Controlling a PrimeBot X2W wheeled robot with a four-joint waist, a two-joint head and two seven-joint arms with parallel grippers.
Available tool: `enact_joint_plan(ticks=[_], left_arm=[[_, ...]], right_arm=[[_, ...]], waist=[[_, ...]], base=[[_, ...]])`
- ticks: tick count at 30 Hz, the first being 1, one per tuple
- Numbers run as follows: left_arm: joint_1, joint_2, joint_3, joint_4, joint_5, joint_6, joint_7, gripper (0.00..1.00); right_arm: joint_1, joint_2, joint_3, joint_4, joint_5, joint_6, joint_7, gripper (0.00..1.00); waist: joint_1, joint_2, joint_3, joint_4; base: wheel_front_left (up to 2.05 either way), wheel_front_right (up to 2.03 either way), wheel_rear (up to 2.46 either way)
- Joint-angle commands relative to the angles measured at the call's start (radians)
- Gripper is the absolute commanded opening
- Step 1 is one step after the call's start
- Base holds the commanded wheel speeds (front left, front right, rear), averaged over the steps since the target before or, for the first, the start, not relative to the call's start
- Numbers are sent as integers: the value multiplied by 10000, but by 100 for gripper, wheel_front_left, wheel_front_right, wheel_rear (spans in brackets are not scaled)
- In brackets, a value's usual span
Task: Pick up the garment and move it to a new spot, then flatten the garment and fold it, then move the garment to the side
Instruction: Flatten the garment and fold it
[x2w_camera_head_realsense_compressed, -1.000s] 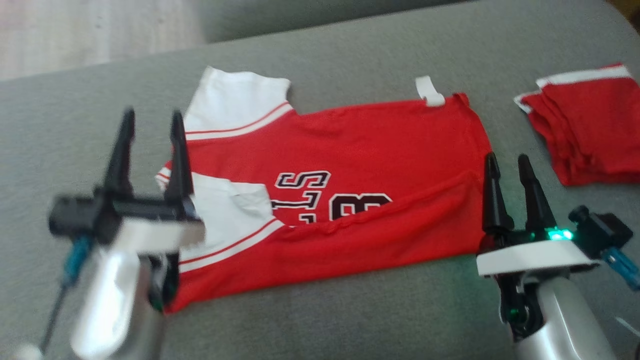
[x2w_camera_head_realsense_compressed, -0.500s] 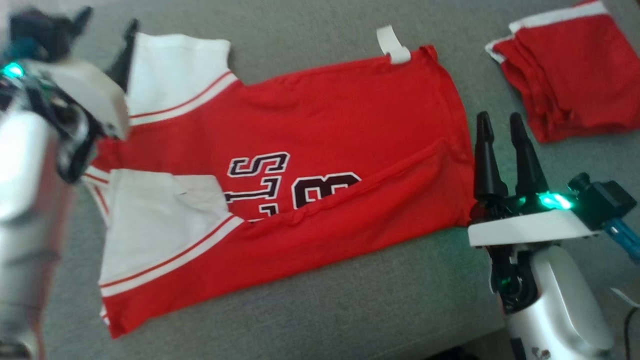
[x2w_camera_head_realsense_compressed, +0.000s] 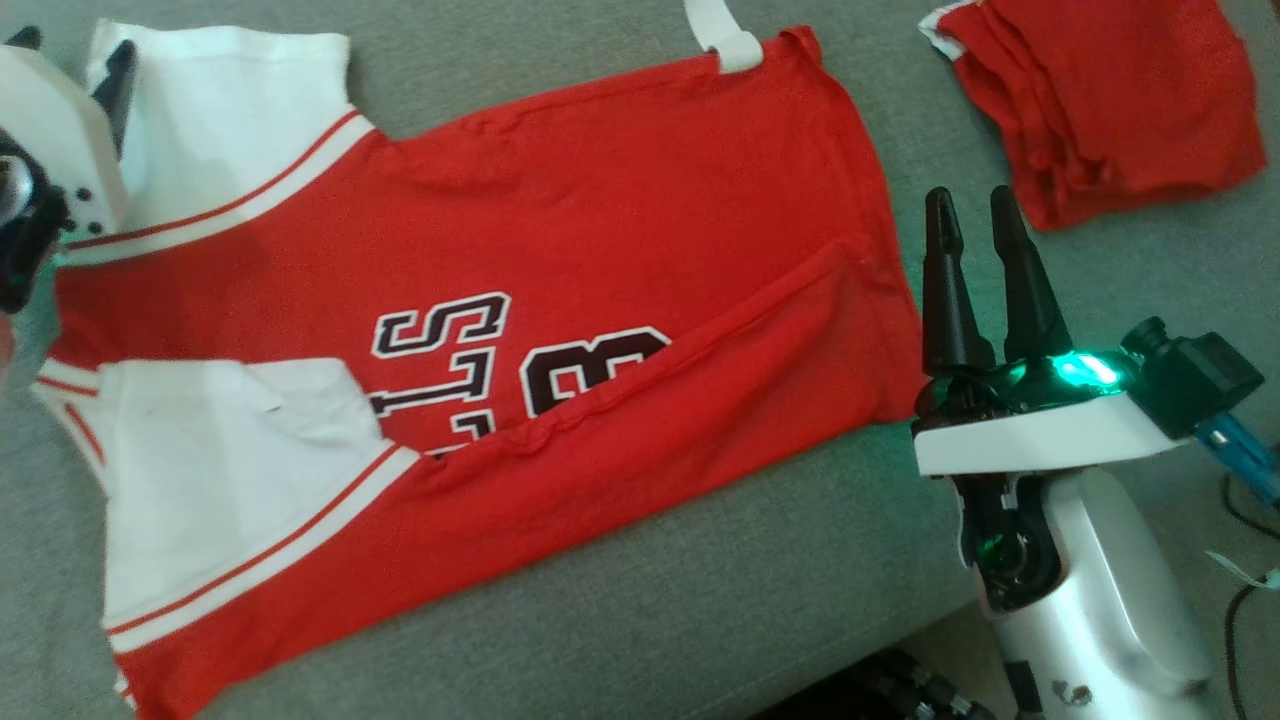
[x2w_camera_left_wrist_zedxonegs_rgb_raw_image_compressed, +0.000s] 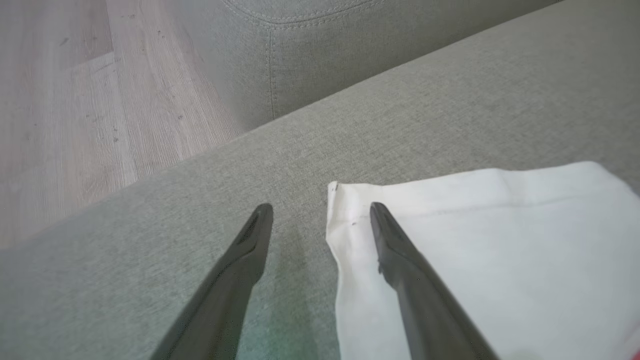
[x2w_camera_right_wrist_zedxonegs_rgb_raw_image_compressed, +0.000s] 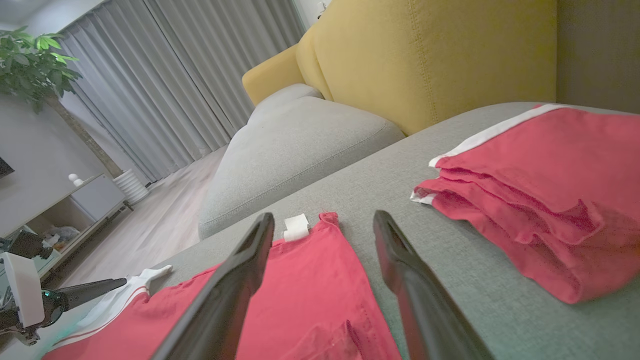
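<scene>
The garment (x2w_camera_head_realsense_compressed: 600, 200) is a red jersey with white sleeves and dark lettering, lying spread on the grey sofa cushion (x2w_camera_head_realsense_compressed: 700, 600). Its near long edge is folded over the lettering. My left gripper (x2w_camera_head_realsense_compressed: 75, 45) is open at the far white sleeve (x2w_camera_head_realsense_compressed: 220, 110). In the left wrist view the left gripper (x2w_camera_left_wrist_zedxonegs_rgb_raw_image_compressed: 321, 207) straddles the corner of that sleeve (x2w_camera_left_wrist_zedxonegs_rgb_raw_image_compressed: 475, 240), one finger over the cloth and one over the cushion. My right gripper (x2w_camera_head_realsense_compressed: 970, 195) stands open just right of the jersey's hem, holding nothing. In the right wrist view the right gripper (x2w_camera_right_wrist_zedxonegs_rgb_raw_image_compressed: 324, 216) points past the hem's white tag (x2w_camera_right_wrist_zedxonegs_rgb_raw_image_compressed: 296, 227).
A second red garment (x2w_camera_head_realsense_compressed: 1100, 100) lies folded at the far right of the cushion. The cushion's front edge runs close below my right arm, with cables (x2w_camera_head_realsense_compressed: 1240, 500) there. Wooden floor (x2w_camera_left_wrist_zedxonegs_rgb_raw_image_compressed: 60, 125) lies beyond the sleeve side, and a yellow backrest (x2w_camera_right_wrist_zedxonegs_rgb_raw_image_compressed: 425, 60) rises behind.
The head camera has shifted, so the jersey sits higher and further left in view. My left gripper went from the near sleeve to the far sleeve. The right gripper stayed beside the hem.
</scene>
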Motion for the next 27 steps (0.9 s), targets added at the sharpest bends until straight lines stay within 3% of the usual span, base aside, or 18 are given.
enact_joint_plan(ticks=[1,10,11,12,16,27], left_arm=[[-590,542,239,-50,-268,19,44,100],[-653,659,-457,381,-904,18,310,100],[-643,629,-543,377,-1054,18,419,33],[-625,600,-649,321,-1223,18,518,0],[-679,609,-844,177,-1495,18,308,0],[57,-436,-807,-760,-1452,92,-4177,0]], right_arm=[[-53,-51,229,-371,127,-7,-93,100],[87,-51,108,-364,235,-7,-93,100],[78,-51,89,-361,228,-7,-93,100],[67,-51,63,-358,216,-7,-93,100],[19,-51,-92,-355,115,-7,-93,100],[-343,-62,-1242,72,-1754,-7,317,100]], waist=[[-1,0,125,-192],[-1,0,223,-429],[-1,0,224,-422],[-1,0,216,-404],[-1,0,158,-254],[-1,0,-1078,1473]], base=[[0,0,0],[0,0,0],[0,0,0],[0,0,0],[0,0,0],[0,0,0]])
